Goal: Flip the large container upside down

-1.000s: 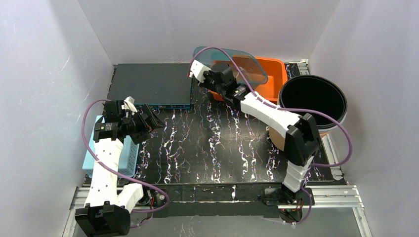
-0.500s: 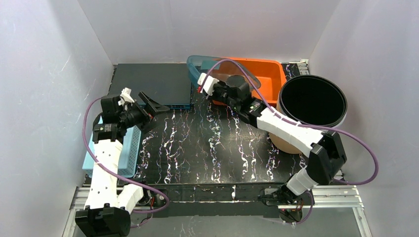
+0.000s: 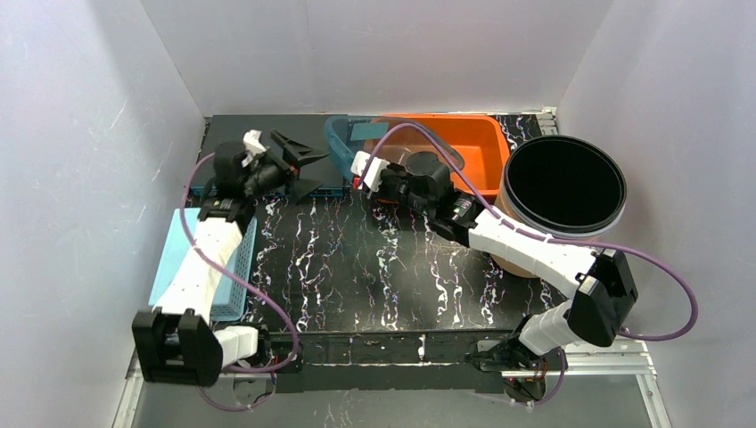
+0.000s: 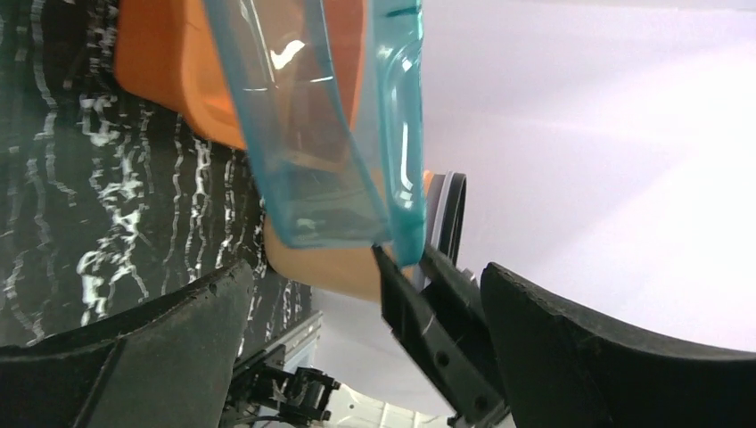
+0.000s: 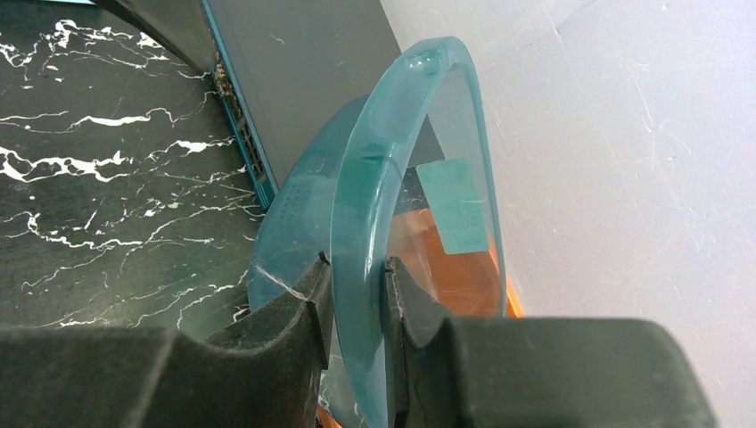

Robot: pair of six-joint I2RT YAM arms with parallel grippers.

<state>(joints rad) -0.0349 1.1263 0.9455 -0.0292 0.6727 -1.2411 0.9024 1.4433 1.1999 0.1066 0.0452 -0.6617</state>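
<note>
Right end effector [image 5: 357,285] pinches the thin rim of the teal plastic container [image 5: 367,178], likely light, stiff, slick; left end effector [image 3: 301,167], spread wide and empty, could steady it.

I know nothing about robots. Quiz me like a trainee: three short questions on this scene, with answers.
1. True or false: the right hand is shut on the rim of the see-through blue plastic container.
2. The left hand is: A) open and empty; B) shut on a spoon; C) shut on a cloth.
3. What colour is the rectangular plastic tub behind that container?
Key: 1 true; 2 A; 3 orange.
</note>
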